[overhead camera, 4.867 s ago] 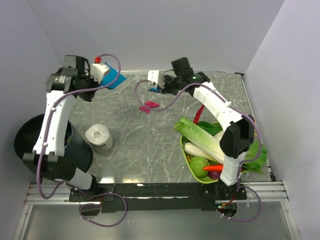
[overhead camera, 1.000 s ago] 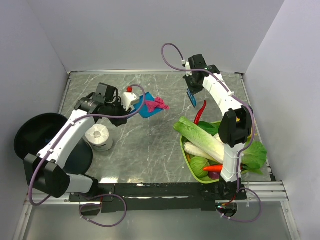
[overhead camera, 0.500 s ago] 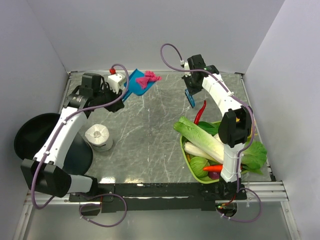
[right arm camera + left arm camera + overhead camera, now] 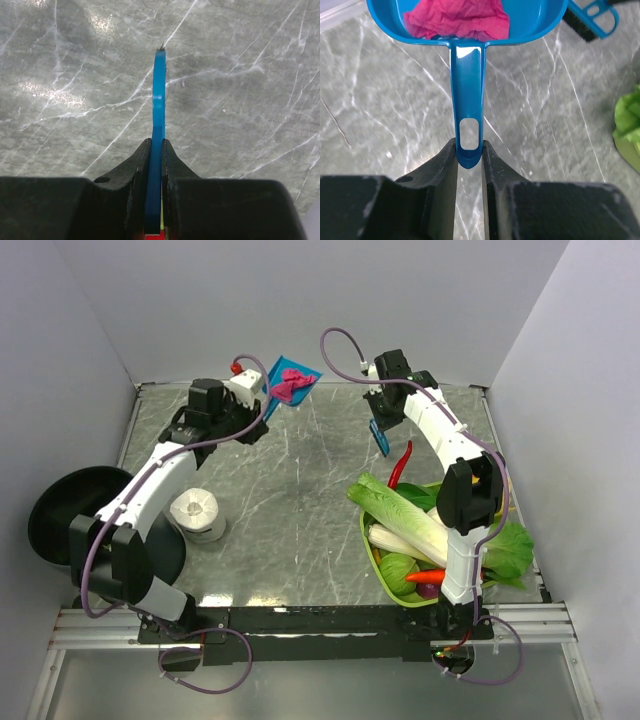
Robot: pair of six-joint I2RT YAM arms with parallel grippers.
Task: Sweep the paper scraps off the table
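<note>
2 arms work a grey marble table (image 4: 290,510) enclosed by white walls. The left gripper (image 4: 256,400) pinches the slotted end of the handle of 1 blue dustpan (image 4: 305,371), its 2 fingers (image 4: 445,170) pressed against either side of the handle. The pan is held out at the far edge of the table, near the back wall. Inside it lie the paper scraps (image 4: 292,384), 1 crumpled magenta clump; whether that is 1 wad or several cannot be told. The left wrist view shows the clump bunched in the pan's bowl, toward the handle end.

The right gripper (image 4: 381,412) is clamped on 1 blue brush (image 4: 381,436), seen edge-on in the right wrist view with its tip pointing out over bare marble and the 2 jaws tight against its flat sides. The brush hangs over the far right part of the table, well apart from the dustpan.

Elsewhere: 1 white tissue roll (image 4: 197,512) stands on the left of the table beside 1 black round bin (image 4: 60,510). 1 green basket (image 4: 368,540) on the right holds leafy vegetables, and 1 long red chilli (image 4: 401,465) sits at the basket's far end.
</note>
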